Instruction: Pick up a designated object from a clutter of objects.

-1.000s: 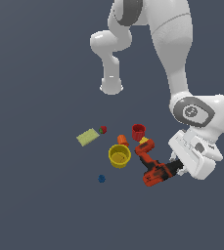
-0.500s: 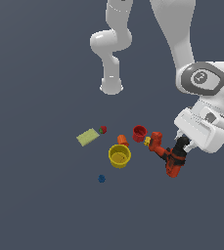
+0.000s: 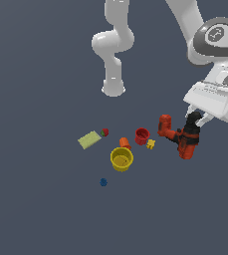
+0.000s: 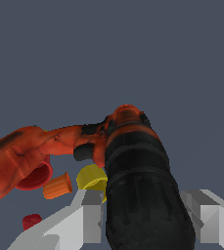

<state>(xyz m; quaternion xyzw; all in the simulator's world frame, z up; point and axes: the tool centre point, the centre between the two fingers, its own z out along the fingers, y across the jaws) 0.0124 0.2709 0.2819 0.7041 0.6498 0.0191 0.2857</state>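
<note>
The red-orange power drill [image 3: 172, 132] hangs above the floor at the exterior view's right, apart from the clutter. My gripper [image 3: 193, 122] is shut on its black nose, and the drill's red body points toward the red cup [image 3: 142, 135]. In the wrist view the black nose [image 4: 143, 185] fills the space between my two grey fingers [image 4: 91, 216], and the red body [image 4: 30, 156] stretches off to one side. Below it lie the yellow cup [image 4: 90, 177], the orange cylinder [image 4: 58, 186] and the berry [image 4: 32, 220].
On the floor sit a yellow block [image 3: 151, 144], orange cylinder [image 3: 125, 143], yellow cup [image 3: 121, 159], blue ball [image 3: 103, 182], pale green card [image 3: 89, 140] and berry [image 3: 104, 132]. The arm's white base [image 3: 113, 89] stands behind them.
The arm has risen and swung toward the exterior view's right, carrying the drill up off the floor. The red cup and yellow block have shifted slightly; the other items have not moved.
</note>
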